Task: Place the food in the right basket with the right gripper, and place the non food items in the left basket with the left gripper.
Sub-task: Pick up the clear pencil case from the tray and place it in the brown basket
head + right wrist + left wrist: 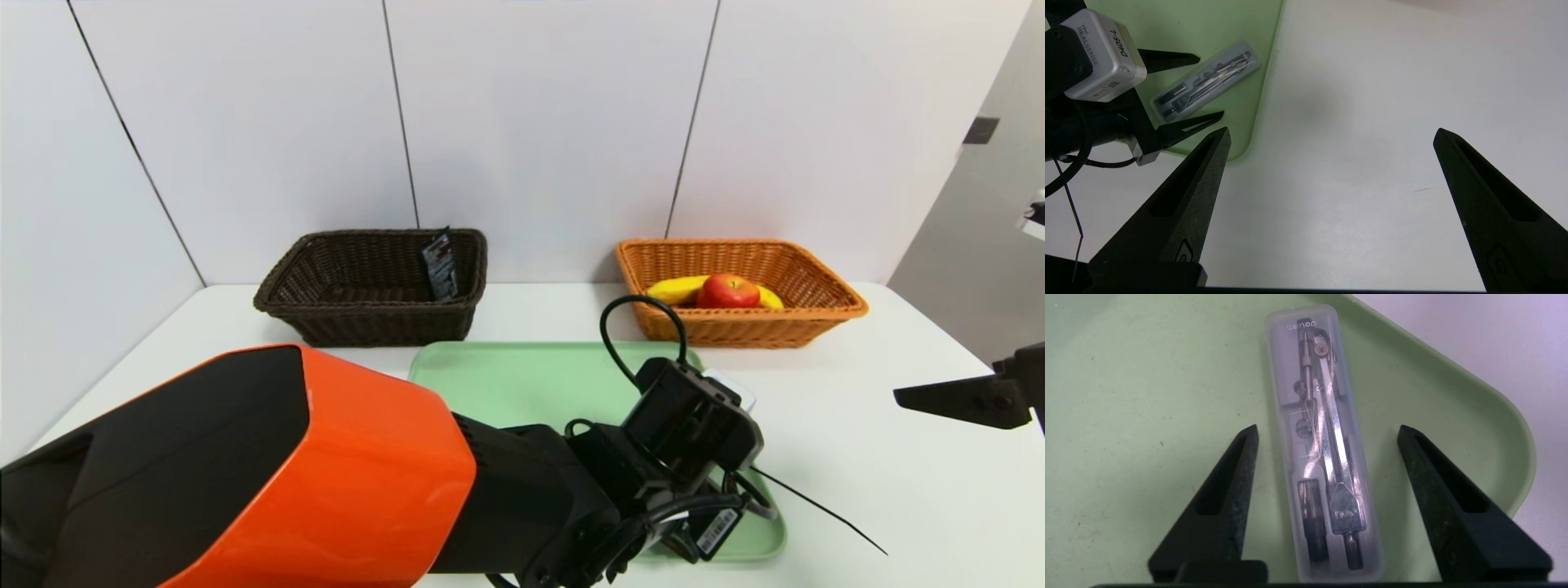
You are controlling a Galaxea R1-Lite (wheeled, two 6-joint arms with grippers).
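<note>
A flat clear plastic case holding a metal compass lies on the green tray near its right corner. My left gripper is low over the case and open, one finger on each side of it with a gap on both sides. The right wrist view shows the same case between those fingers. A flat black package leans inside the dark brown left basket. The banana and red apple lie in the orange right basket. My right gripper hangs open over bare table, right of the tray.
Both baskets stand at the back of the white table against the wall, behind the tray. My left arm's orange shell fills the near left of the head view. A thin black cable tie sticks out over the table.
</note>
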